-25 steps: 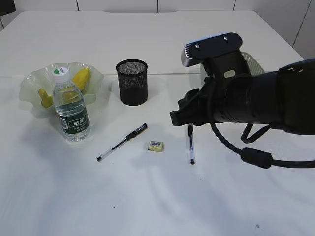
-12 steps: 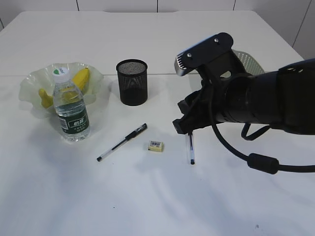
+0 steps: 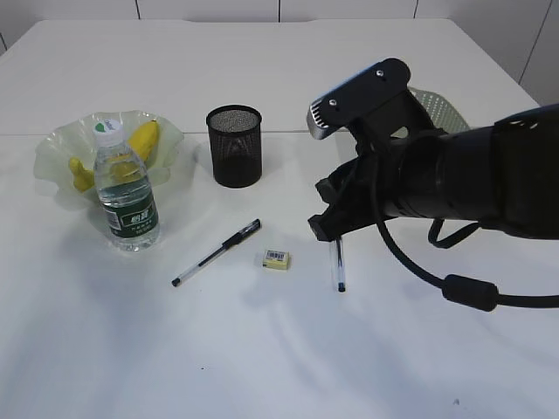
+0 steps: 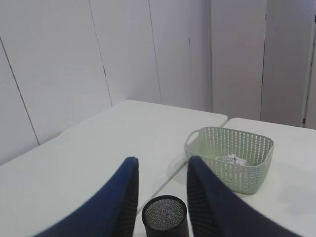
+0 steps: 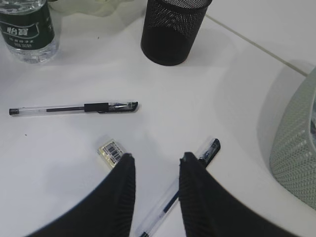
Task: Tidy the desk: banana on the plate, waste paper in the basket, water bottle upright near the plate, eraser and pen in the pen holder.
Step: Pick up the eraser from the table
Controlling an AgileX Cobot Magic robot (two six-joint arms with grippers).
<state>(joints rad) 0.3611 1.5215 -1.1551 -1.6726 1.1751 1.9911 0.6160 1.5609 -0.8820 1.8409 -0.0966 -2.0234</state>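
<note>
The right gripper [image 5: 155, 163], fingers [image 5: 121, 192] apart and empty, hovers over the pen [image 3: 338, 264] at 5 o'clock from the holder [image 3: 234, 146], likely readying a pick. A second pen [image 3: 217, 252] and the eraser [image 3: 276, 258] lie on the bench [image 3: 262, 349]. The left gripper [image 4: 160, 170] hangs raised, fingers apart, apparently empty.

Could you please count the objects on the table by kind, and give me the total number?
Pens: 2
Eraser: 1
Water bottle: 1
Banana: 1
Plate: 1
Pen holder: 1
Basket: 1
Waste paper: 1
Total: 9
</note>
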